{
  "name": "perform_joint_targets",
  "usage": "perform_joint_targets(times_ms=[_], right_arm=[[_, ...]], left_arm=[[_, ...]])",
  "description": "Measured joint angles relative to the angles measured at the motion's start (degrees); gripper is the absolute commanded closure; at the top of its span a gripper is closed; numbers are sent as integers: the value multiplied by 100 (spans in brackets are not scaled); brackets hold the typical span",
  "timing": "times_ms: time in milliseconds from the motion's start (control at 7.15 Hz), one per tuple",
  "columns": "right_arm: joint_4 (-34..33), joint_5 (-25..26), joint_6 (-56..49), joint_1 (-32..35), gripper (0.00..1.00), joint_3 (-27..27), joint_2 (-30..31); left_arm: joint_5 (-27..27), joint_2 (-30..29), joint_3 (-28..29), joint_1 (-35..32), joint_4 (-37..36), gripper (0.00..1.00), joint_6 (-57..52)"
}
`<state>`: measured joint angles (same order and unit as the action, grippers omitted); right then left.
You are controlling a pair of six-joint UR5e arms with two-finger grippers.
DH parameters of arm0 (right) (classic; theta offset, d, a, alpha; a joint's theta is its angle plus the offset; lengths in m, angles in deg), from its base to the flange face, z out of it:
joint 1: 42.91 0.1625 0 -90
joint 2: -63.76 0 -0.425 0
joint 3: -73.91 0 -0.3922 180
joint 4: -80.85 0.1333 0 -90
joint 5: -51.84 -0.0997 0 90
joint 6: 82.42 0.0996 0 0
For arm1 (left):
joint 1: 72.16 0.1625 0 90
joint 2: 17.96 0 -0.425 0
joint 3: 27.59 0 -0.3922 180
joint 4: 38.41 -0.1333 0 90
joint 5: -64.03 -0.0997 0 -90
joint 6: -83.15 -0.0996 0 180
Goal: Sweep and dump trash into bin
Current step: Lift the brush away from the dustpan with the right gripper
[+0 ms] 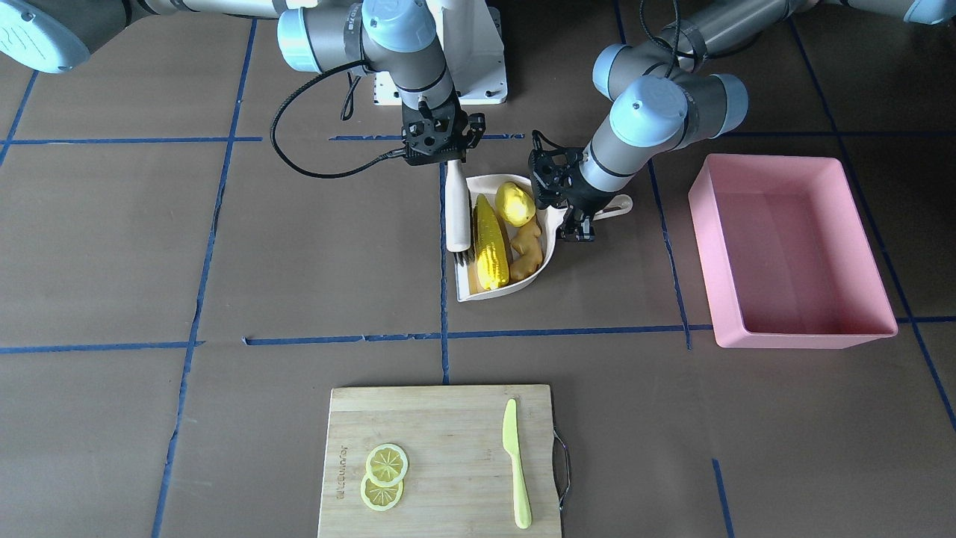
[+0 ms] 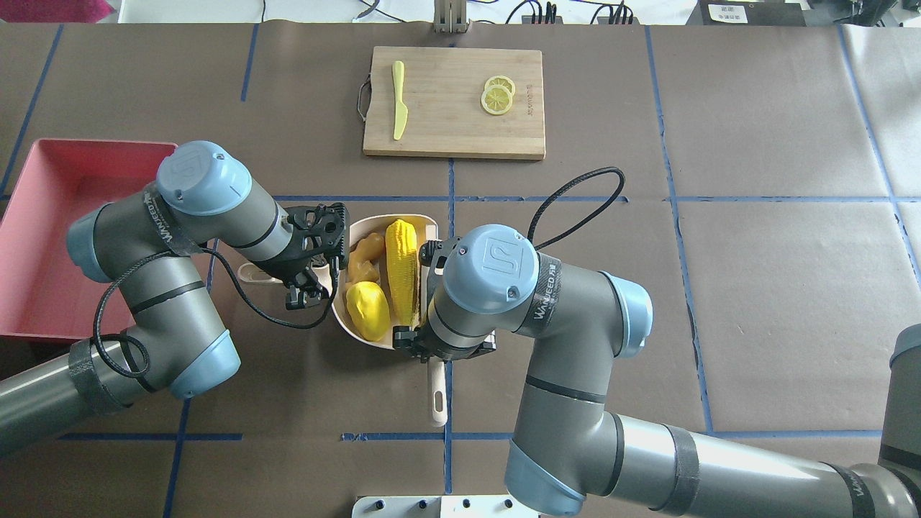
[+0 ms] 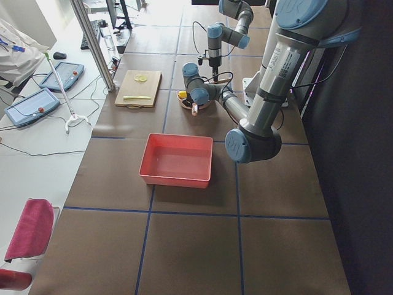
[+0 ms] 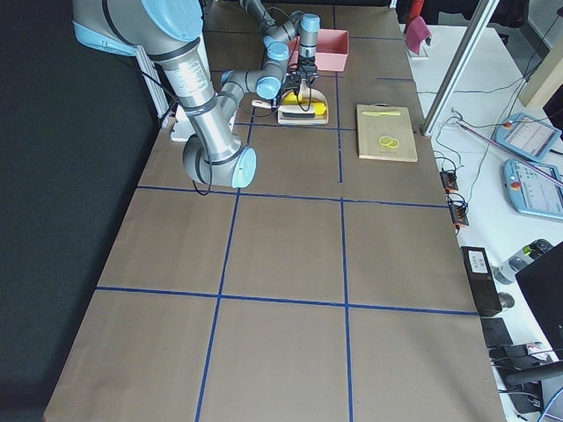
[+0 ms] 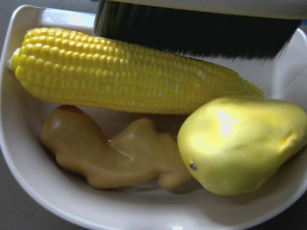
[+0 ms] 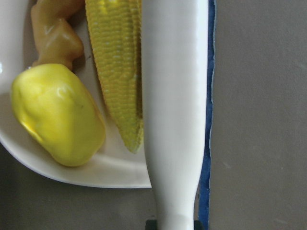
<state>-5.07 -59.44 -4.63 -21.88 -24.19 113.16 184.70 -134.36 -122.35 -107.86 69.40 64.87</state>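
The beige dustpan (image 1: 500,293) lies mid-table and holds all the trash: the corn cob (image 1: 489,243), the rounded yellow lump (image 1: 515,203) and the ginger root (image 1: 526,250). They also show close up in the left wrist view: corn (image 5: 129,76), lump (image 5: 240,143), ginger (image 5: 110,153). My left gripper (image 1: 580,226) is shut on the dustpan's handle (image 1: 616,205). My right gripper (image 1: 441,157) is shut on a white brush (image 1: 457,213), whose bristles (image 5: 192,28) rest against the corn at the pan's side. The pink bin (image 1: 792,246) stands empty beyond the handle, on my left.
A wooden cutting board (image 1: 441,459) at the far edge carries two lemon slices (image 1: 385,474) and a light-green plastic knife (image 1: 515,463). My white base plate (image 1: 463,75) stands behind the dustpan. Blue tape lines cross the brown table.
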Motion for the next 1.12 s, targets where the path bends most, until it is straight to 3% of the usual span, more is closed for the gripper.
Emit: perform_joint_targets(times_ms=[280,1119], right_arm=[[-559,19,0,25,100,-280,24],[-952,-33,-420,466,100,-508,484]], left_arm=[[-2,5,-5,1,9,99,0],[26,17,-44,0,118,99,349]])
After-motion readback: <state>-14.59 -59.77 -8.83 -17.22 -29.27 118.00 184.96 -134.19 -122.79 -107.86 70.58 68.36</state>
